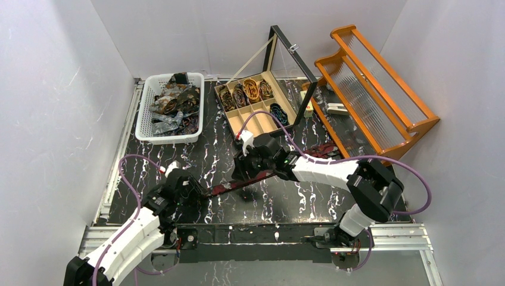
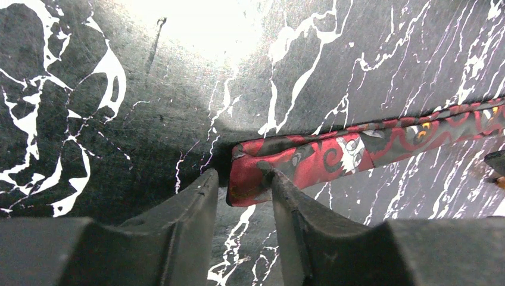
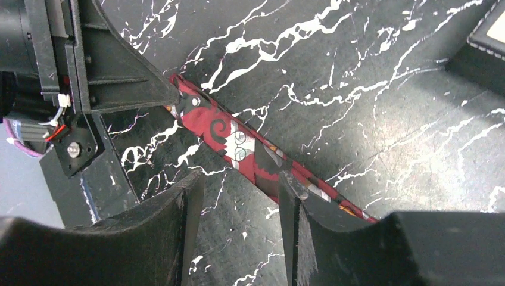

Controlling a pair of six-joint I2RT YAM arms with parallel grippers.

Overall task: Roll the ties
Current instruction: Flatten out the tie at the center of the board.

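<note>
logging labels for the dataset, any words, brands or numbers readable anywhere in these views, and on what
No readable text in any view.
The red patterned tie carries only scrolls and shapes, no lettering.
The small white item beside the orange rack is too small to tell whether it bears print.

Red patterned tie (image 2: 333,158) lies flat, uncoiled; coiled ties (image 1: 251,90) and heaped ties (image 1: 172,104) behind

The top view is evenly and brightly lit, the glossy table (image 2: 369,77) is washed out by glare at the upper edge of the left wrist view, and the near jaws are rendered dark and soft.
</note>
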